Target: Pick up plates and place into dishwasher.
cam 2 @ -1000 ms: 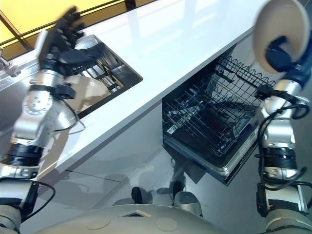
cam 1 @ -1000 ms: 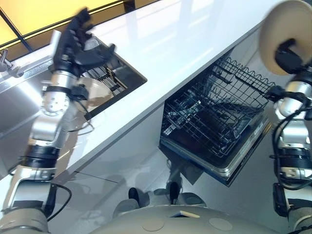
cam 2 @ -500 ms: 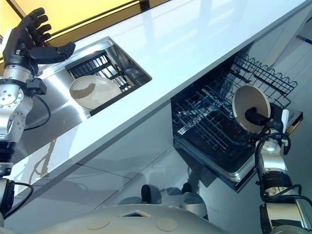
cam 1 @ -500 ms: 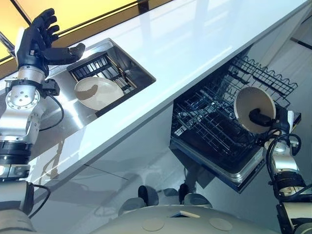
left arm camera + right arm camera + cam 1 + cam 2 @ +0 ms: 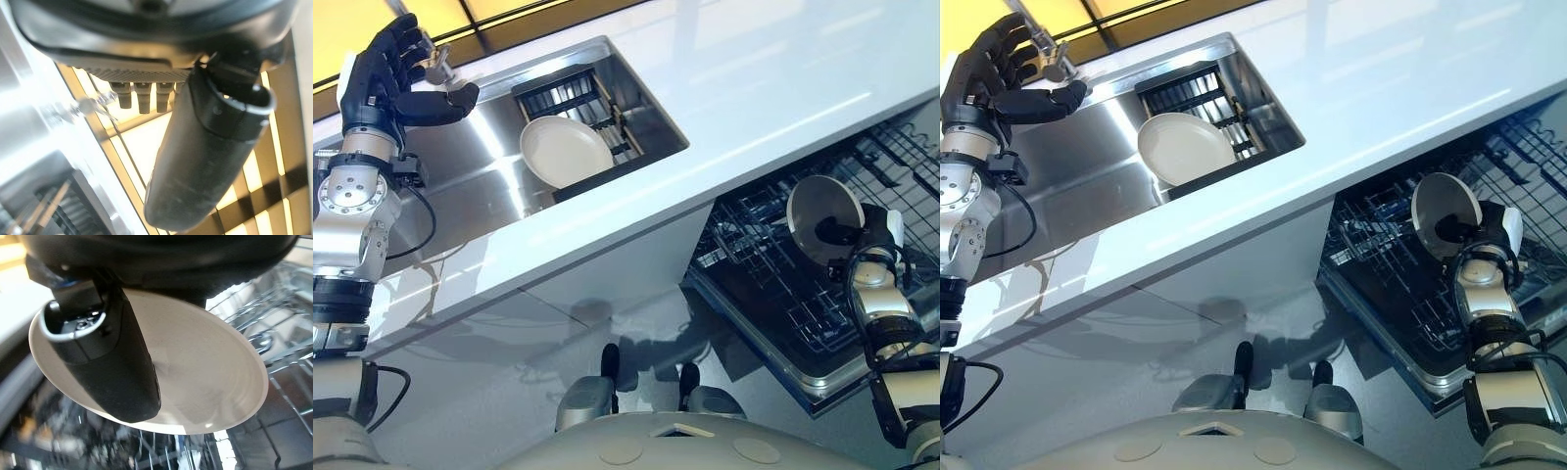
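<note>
Overhead, in the left eye view, the left hand (image 5: pixel 386 83) is raised above the far end of the steel sink (image 5: pixel 480 186), fingers spread, nothing held. The sink plate (image 5: pixel 566 152) is seen lying in that sink, partly over a dark slatted drainer (image 5: pixel 563 93), below the white table (image 5: pixel 754 78). The held plate (image 5: pixel 818 208) is gripped on edge by the right hand (image 5: pixel 864 230) above the dishwasher rack (image 5: pixel 773 294).

In the left wrist view, straight fingers are shown.

In the right wrist view, the thumb (image 5: pixel 115 372) is pressed on the held plate's face, rack wires behind.
</note>
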Robot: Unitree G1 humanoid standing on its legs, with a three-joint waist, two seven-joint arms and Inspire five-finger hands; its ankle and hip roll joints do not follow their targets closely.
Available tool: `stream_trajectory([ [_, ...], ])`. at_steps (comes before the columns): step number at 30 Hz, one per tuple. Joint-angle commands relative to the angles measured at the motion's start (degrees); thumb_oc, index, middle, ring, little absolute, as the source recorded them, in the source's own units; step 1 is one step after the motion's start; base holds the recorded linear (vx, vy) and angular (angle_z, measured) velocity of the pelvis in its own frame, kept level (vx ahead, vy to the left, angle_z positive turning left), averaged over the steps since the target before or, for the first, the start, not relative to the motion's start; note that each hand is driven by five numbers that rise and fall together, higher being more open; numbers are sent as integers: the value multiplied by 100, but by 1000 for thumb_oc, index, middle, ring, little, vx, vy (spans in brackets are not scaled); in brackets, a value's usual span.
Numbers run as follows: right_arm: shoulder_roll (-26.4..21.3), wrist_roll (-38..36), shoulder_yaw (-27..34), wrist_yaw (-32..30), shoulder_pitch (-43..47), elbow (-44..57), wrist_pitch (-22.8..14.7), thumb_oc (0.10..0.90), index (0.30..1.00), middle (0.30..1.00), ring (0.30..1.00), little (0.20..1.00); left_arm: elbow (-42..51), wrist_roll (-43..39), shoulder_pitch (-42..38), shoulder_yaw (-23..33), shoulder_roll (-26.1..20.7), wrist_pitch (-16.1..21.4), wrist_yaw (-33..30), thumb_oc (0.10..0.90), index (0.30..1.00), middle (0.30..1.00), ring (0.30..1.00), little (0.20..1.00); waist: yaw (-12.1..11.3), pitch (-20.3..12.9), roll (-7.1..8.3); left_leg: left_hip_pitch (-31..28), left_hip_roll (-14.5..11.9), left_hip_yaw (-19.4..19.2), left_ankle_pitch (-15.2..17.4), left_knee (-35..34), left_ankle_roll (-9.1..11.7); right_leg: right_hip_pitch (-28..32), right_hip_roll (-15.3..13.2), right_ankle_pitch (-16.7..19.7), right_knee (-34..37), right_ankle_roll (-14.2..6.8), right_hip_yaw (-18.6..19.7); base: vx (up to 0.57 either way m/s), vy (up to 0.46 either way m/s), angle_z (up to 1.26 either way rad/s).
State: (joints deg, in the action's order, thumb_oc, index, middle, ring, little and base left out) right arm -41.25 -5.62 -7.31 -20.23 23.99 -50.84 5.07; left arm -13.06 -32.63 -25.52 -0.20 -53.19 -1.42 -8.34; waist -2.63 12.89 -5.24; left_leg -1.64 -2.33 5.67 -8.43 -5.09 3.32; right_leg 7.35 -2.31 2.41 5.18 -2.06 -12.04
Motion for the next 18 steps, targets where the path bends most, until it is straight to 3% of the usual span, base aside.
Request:
stream_trajectory([
  [1, -942, 512, -199, -119, 659, 179, -204, 100, 300, 300, 300, 200, 103, -110, -450, 461, -631, 646, -12, 800, 900, 900, 900, 900, 25, -372, -23, 34, 311, -273, 608, 291, 0, -477, 239, -909, -1153, 65, 55, -8, -13, 23],
  [4, -1054, 595, -339, 73, 735, -95, -110, 100, 300, 300, 300, 200, 124, -171, -469, 456, -712, 700, 101, 800, 900, 900, 900, 900, -30, -300, -1, 79, 325, -217, 589, 288, -3, -483, 248, -880, -1120, 73, 32, -19, -22, 34],
  [5, -1060, 573, -345, 103, 731, -150, -106, 641, 764, 764, 764, 741, 129, -195, -463, 456, -730, 713, 134, 800, 900, 900, 900, 900, -39, -290, 5, 81, 329, -205, 586, 286, -4, -478, 251, -872, -1108, 73, 25, -17, -21, 20],
  [6, -1063, 550, -346, 124, 730, -188, -119, 764, 869, 869, 869, 864, 130, -205, -463, 457, -740, 717, 154, 800, 900, 900, 900, 900, -42, -287, 9, 82, 331, -200, 587, 286, -5, -476, 252, -869, -1103, 73, 24, -10, -13, 7],
  [7, -1062, 510, -344, 151, 727, -245, -175, 800, 900, 900, 900, 900, 139, -226, -471, 455, -755, 712, 182, 800, 900, 900, 900, 900, -46, -281, 16, 84, 332, -194, 589, 287, -8, -474, 254, -865, -1097, 73, 24, 0, 0, 0],
  [18, -792, 287, -264, -70, 377, 320, -429, 800, 900, 900, 900, 900, 165, -135, -458, 388, -653, 710, 373, 800, 900, 900, 900, 900, 64, -311, 119, -77, 314, -290, 642, 238, -55, -374, 304, -801, -1020, 36, 122, 0, -5, 1],
])
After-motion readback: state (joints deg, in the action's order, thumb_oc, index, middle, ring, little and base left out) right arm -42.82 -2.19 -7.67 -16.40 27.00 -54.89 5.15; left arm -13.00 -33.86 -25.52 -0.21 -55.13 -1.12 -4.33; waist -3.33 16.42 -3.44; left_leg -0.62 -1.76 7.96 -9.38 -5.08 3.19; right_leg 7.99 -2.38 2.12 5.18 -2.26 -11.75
